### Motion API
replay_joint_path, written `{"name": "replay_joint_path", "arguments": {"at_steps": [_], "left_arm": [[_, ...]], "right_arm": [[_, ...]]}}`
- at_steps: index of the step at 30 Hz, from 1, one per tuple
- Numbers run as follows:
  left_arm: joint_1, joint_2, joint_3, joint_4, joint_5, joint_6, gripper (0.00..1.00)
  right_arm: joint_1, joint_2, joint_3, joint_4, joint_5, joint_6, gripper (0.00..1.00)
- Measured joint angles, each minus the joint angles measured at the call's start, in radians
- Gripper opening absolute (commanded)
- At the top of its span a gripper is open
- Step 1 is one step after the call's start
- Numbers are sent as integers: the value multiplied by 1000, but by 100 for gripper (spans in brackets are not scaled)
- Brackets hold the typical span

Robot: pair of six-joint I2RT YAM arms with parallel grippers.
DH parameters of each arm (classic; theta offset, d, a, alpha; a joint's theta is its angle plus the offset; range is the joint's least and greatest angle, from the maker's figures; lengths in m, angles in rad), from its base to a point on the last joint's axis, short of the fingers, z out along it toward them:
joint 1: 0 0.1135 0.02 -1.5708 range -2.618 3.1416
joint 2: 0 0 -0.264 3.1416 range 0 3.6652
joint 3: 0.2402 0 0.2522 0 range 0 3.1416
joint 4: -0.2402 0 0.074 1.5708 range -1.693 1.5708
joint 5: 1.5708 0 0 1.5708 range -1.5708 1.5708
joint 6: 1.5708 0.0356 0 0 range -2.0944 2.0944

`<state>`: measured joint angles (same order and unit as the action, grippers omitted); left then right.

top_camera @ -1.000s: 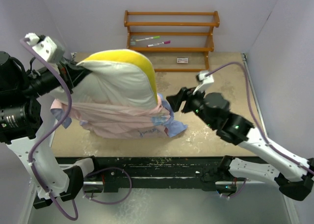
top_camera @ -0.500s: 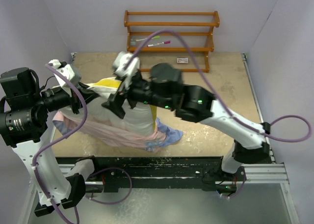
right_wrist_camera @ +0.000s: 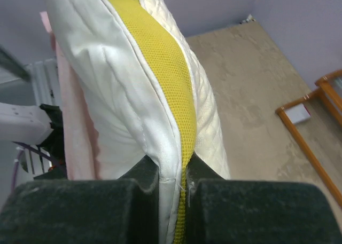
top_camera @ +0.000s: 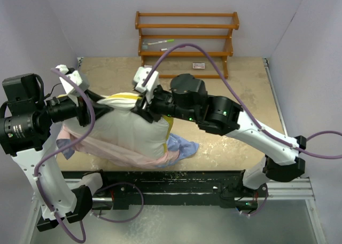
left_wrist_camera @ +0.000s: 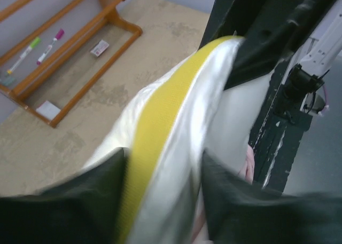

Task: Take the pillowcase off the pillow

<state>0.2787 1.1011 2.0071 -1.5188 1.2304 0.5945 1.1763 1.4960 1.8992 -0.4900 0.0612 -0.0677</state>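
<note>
The cream-white pillow (top_camera: pixel 131 132) stands on edge on the table, its yellow side band (left_wrist_camera: pixel 160 126) on top. The pillowcase (top_camera: pixel 101 150) is bunched round the pillow's lower part, pink inside showing, with a light blue piece (top_camera: pixel 184 146) lying to the right. My right gripper (top_camera: pixel 145 108) reaches over from the right and is shut on the pillow's top seam beside the yellow band (right_wrist_camera: pixel 172 185). My left gripper (top_camera: pixel 104 106) is at the pillow's upper left corner. Its jaws stand wide apart, with the pillow's edge lying between them (left_wrist_camera: pixel 163 201).
A wooden rack (top_camera: pixel 187 36) stands against the back wall with markers (top_camera: pixel 160 42) on a shelf. A small card (top_camera: pixel 199 65) lies by its foot. The table's front edge (top_camera: pixel 176 172) runs just below the pillowcase. Purple walls close in on both sides.
My right arm swung from the right side over the pillow and closed on its top seam. My left gripper opened off the pillow's corner. The pillow sank lower.
</note>
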Motion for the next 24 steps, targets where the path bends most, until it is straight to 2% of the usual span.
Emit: {"name": "replay_joint_path", "arguments": {"at_steps": [5,10,17,24], "left_arm": [[0,-13,20,48,-8,-14,99],[0,-2,-1,55,-103,22,99],[0,-2,-97,53,-208,112,95],[0,-6,-211,114,-261,169,95]], "right_arm": [[-106,-98,-163,69,-11,29,0],[-218,-322,-403,208,-16,35,0],[-270,-496,-443,249,-32,11,0],[-274,-512,-463,237,-79,-2,0]]}}
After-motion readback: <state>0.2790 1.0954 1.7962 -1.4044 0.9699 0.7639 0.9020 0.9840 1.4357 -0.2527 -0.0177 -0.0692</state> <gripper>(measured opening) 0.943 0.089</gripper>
